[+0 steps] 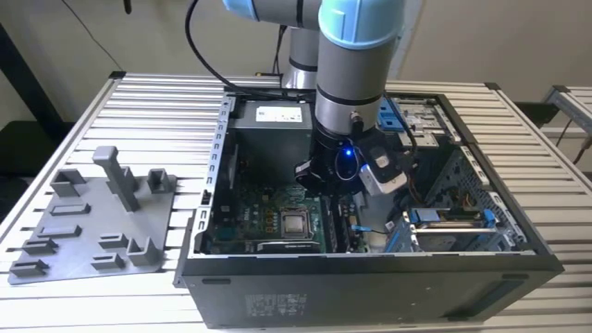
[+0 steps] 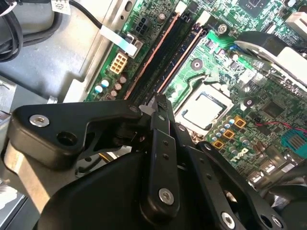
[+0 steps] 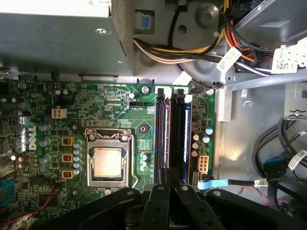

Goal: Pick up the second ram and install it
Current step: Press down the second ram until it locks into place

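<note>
1. The gripper (image 3: 165, 189) hangs low inside the open computer case (image 1: 370, 277), its black fingers (image 2: 160, 112) drawn together to a narrow tip directly over the memory slots (image 3: 171, 134); nothing is pinched between them.
2. In the first wrist view the fingertip meets the near end of the 4 long parallel slots. The slot nearest the small white power connector (image 3: 202, 164) carries the second ram (image 3: 186, 139), a thin bluish stick lying seated along its length, just beside the gripper tip. Another slot also looks filled, with a copper-coloured edge showing.
3. The second wrist view shows the same slots (image 2: 160, 52) running away from the fingertip across the green motherboard (image 2: 225, 57).
4. Beside the slots sits the square processor (image 3: 109, 162) in its metal frame, near but apart from the gripper.
5. The grey power-supply box (image 3: 53, 38) lies past the far end of the slots, with a bundle of coloured cables (image 3: 192, 48) leading from it.
6. In the exterior view the arm (image 1: 351, 76) reaches straight down into the case, which rests on a slatted metal bench (image 1: 148, 111).
7. A grey fixture tray (image 1: 97, 222) lies on the bench at the exterior view's left, well apart from the case.
</note>
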